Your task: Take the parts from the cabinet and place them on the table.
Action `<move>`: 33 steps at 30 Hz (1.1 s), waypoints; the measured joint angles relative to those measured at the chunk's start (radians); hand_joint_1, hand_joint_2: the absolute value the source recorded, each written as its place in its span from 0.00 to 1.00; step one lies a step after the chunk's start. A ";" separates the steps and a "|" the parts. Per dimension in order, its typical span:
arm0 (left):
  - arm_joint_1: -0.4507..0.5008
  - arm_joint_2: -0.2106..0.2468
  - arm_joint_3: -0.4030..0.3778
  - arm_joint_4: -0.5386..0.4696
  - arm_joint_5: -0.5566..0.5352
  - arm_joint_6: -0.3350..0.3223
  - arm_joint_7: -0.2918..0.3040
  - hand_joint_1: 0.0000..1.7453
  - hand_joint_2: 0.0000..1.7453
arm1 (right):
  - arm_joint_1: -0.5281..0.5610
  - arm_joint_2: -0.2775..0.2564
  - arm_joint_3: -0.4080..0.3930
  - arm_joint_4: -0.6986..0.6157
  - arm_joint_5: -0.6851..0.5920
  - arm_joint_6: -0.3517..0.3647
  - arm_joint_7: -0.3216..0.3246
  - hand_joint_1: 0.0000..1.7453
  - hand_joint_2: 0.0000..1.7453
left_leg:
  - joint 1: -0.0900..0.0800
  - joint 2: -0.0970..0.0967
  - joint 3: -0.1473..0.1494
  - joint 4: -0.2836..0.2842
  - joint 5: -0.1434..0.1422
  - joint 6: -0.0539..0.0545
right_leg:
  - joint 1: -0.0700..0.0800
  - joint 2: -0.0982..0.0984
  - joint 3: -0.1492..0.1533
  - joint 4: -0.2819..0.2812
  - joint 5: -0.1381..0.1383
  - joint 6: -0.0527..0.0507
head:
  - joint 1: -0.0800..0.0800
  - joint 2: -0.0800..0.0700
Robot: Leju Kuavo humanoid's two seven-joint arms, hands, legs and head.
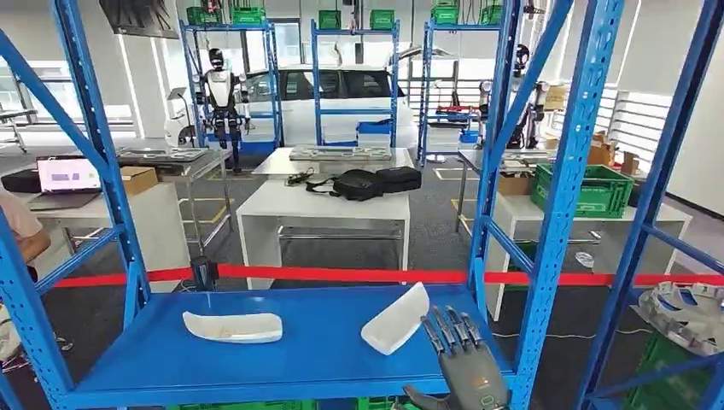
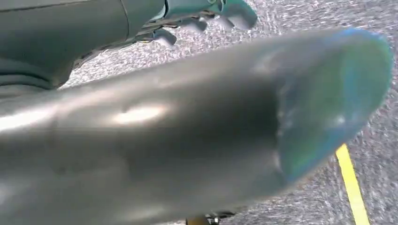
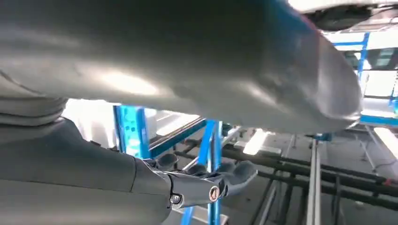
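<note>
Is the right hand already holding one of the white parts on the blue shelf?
No. The right hand is open near the shelf edge, beside the nearer white part, gripping nothing.

The head view is bright and evenly lit, daylight pouring through the windows at the far left, which wash out to white. The blue shelf shows soft, faint shadows beneath the two white parts — no hard edges. Uprights lean outward toward the frame's sides, a wide-lens bend. Distant objects stay fairly sharp.

The left wrist view is blurred: the thumb up close is out of focus, with a soft highlight, and the speckled floor smears.

The right wrist view is likewise soft — bright overexposed patches glare behind the blue posts.
</note>
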State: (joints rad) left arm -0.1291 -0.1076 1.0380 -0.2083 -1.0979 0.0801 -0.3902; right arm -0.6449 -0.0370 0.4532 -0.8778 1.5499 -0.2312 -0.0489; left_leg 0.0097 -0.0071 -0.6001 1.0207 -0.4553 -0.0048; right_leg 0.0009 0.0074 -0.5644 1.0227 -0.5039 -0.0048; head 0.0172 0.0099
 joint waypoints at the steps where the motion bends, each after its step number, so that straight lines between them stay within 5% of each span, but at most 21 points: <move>1: 0.000 -0.001 0.000 0.000 0.000 0.000 0.000 0.00 0.00 | 0.000 0.000 0.000 0.000 0.001 0.000 -0.005 0.00 0.00 | 0.003 0.000 0.006 -0.004 0.000 0.005 | -0.003 -0.001 -0.006 0.016 -0.008 0.005 | 0.001 0.000; 3: -0.001 0.000 0.000 -0.001 0.000 0.000 0.000 0.00 0.00 | -0.001 0.003 0.000 0.003 0.003 0.001 -0.014 0.00 0.00 | 0.004 0.002 0.012 -0.005 -0.006 0.015 | -0.004 -0.003 -0.068 0.134 -0.060 0.014 | 0.003 0.000; 4: -0.002 0.000 0.000 0.000 0.000 0.000 0.000 0.00 0.00 | 0.004 0.006 0.000 0.007 0.004 0.003 -0.021 0.00 0.00 | 0.003 0.003 0.014 -0.005 -0.009 0.019 | -0.007 -0.003 -0.125 0.233 -0.096 0.017 | 0.003 0.000; 6: -0.001 0.000 0.000 0.000 0.000 0.000 0.002 0.00 0.00 | 0.016 0.006 0.000 0.014 0.006 0.004 -0.023 0.00 0.00 | 0.003 0.001 0.018 -0.003 -0.015 0.020 | -0.008 -0.003 -0.191 0.323 -0.101 0.019 | 0.004 0.000; 8: 0.000 -0.001 0.000 0.000 0.000 0.000 0.001 0.00 0.00 | 0.015 0.008 0.000 0.021 0.000 0.013 -0.038 0.00 0.00 | 0.003 -0.002 0.027 -0.001 -0.024 0.016 | -0.010 -0.003 -0.164 0.228 -0.021 0.016 | 0.005 0.000; 10: 0.000 -0.003 0.000 0.000 0.002 -0.001 0.001 0.00 0.00 | 0.006 0.008 0.000 0.031 -0.012 0.023 -0.056 0.00 0.00 | 0.003 -0.002 0.042 0.000 -0.036 0.007 | -0.009 -0.005 -0.080 0.037 0.078 0.005 | 0.006 0.000; 11: -0.001 -0.003 0.000 0.000 0.003 0.000 0.001 0.00 0.00 | 0.002 0.008 0.000 0.038 -0.015 0.024 -0.060 0.00 0.00 | -0.002 -0.002 0.042 0.000 -0.040 0.001 | -0.004 -0.005 -0.067 0.019 0.054 0.002 | 0.005 0.000; 14: -0.001 -0.003 0.000 0.000 0.004 0.000 0.000 0.00 0.00 | -0.001 0.012 0.000 0.048 -0.021 0.028 -0.063 0.00 0.00 | 0.000 -0.001 0.046 -0.006 -0.042 -0.016 | 0.003 -0.002 -0.064 0.011 0.051 -0.011 | 0.004 0.000; 17: -0.001 -0.004 0.000 0.000 0.004 0.000 0.000 0.00 0.00 | -0.006 0.014 0.000 0.053 -0.021 0.028 -0.067 0.00 0.00 | 0.000 0.001 0.038 0.028 -0.067 -0.033 | -0.010 -0.003 -0.039 -0.007 0.050 -0.031 | 0.002 -0.001; 20: 0.001 -0.003 0.000 0.001 0.004 -0.001 0.000 0.00 0.00 | -0.007 0.015 0.000 0.064 -0.022 0.029 -0.071 0.00 0.00 | 0.003 0.002 -0.094 0.260 -0.154 -0.043 | -0.008 -0.004 -0.029 -0.007 0.039 -0.042 | -0.002 0.000; 21: 0.004 -0.003 0.000 0.001 0.004 -0.001 0.000 0.00 0.00 | -0.005 0.015 0.000 0.070 -0.024 0.029 -0.071 0.00 0.00 | 0.003 0.002 -0.128 0.307 -0.155 -0.045 | -0.008 -0.003 -0.025 -0.006 0.035 -0.042 | -0.002 0.000; 23: 0.006 -0.003 0.000 0.001 0.004 -0.001 0.002 0.00 0.00 | -0.004 0.015 0.000 0.077 -0.027 0.028 -0.071 0.00 0.00 | 0.003 0.002 -0.121 0.254 -0.090 -0.043 | -0.008 -0.001 -0.013 -0.006 0.026 -0.039 | -0.002 0.000; 25: 0.004 -0.003 0.000 0.001 0.004 -0.001 0.003 0.00 0.00 | -0.004 0.015 0.000 0.078 -0.031 0.026 -0.071 0.00 0.00 | 0.003 0.003 -0.043 0.069 0.021 -0.039 | -0.009 -0.001 0.006 -0.004 0.012 -0.032 | -0.003 0.000; 27: 0.004 -0.003 0.000 0.002 0.004 -0.001 0.003 0.00 0.00 | -0.006 0.015 0.000 0.080 -0.033 0.026 -0.071 0.00 0.00 | -0.001 0.003 -0.005 -0.005 0.011 -0.028 | -0.001 0.002 0.005 0.003 0.000 -0.020 | -0.004 0.000; 31: 0.005 -0.005 0.000 0.002 0.004 -0.002 0.005 0.00 0.00 | -0.006 0.015 0.000 0.080 -0.033 0.025 -0.071 0.00 0.00 | 0.003 0.002 -0.001 -0.006 0.009 0.002 | -0.003 0.001 0.009 -0.003 -0.007 0.003 | -0.001 0.000; 33: 0.004 -0.005 0.000 0.002 0.004 -0.002 0.003 0.00 0.00 | -0.011 0.015 0.000 0.081 -0.033 0.024 -0.070 0.00 0.00 | 0.004 0.002 0.007 -0.008 0.002 0.014 | -0.005 -0.003 -0.030 0.079 -0.044 0.012 | 0.001 0.000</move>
State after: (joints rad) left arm -0.1251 -0.1129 1.0376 -0.2064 -1.0937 0.0782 -0.3872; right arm -0.6562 -0.0217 0.4532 -0.7969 1.5167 -0.2068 -0.1190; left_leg 0.0135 -0.0048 -0.5932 1.0126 -0.4528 0.0090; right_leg -0.0042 0.0048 -0.5942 1.1017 -0.5478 0.0076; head 0.0183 0.0099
